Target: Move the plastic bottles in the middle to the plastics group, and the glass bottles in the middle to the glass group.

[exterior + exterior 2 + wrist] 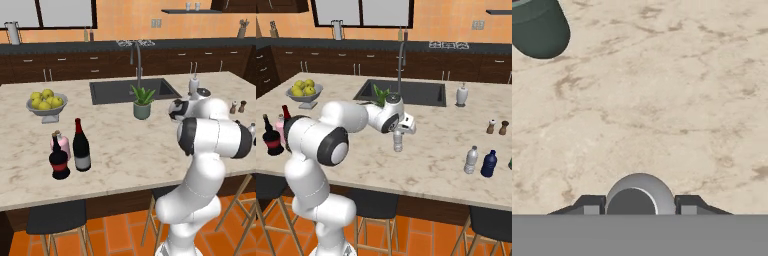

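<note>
While the arm reaches out over the marble tabletop (436,160), the pincer (640,202) is clamped on a clear bottle (398,140), its two dark fingers (589,204) pressed against either side of the pale body seen from above in the hand view. From the right base view that bottle stands upright on the tabletop near the middle, in front of the sink (421,92), with the hand directly over its top. A second clear bottle (471,160) stands well to the right near the front edge, just beside a blue bottle (488,164). On the far left the wine bottle (81,146) with its red foil neck and grey label stands upright just beside the squat bottle (59,159) with the red label and the pink bottle (59,145) behind it; whether they touch I cannot tell. A potted plant (142,102) sits at the front edge of the sink, and its dark green pot (539,27) shows at the upper left corner of the hand view. A bowl of lemons (46,102) rests farther back on the left. A white soap dispenser (461,94) stands to the right of the sink, and two small shakers (497,127) stand side by side near the right end
</note>
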Available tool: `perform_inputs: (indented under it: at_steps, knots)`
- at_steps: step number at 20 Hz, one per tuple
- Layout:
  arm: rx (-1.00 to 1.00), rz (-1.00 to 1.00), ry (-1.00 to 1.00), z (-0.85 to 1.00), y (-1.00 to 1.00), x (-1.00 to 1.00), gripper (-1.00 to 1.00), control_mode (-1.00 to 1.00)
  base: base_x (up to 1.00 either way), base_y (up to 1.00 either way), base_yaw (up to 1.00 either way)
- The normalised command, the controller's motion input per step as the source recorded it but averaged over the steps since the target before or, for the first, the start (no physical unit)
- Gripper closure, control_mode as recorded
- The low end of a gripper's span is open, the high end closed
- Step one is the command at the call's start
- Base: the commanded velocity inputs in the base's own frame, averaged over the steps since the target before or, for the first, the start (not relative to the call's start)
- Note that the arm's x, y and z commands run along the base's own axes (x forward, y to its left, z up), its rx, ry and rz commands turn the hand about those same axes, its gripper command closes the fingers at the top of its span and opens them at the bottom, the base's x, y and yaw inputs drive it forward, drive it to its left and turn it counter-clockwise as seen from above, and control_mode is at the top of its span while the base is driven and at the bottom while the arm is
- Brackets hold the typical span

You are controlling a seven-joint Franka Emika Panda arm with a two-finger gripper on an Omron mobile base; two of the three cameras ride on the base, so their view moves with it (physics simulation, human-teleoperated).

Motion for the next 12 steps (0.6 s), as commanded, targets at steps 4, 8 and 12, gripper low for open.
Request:
perform_inputs:
  at_steps: [4, 8, 12]
  knots:
    - [0.00, -0.14, 0.00, 0.02, -1.00, 0.04, 1.00, -1.00, 0.00, 0.00, 0.00]
    - [0.00, -0.15, 0.00, 0.00, -1.00, 0.02, 1.00, -1.00, 0.00, 0.00, 0.00]
    - [0.00, -0.15, 0.00, 0.00, -1.00, 0.00, 1.00, -1.00, 0.00, 0.00, 0.00]
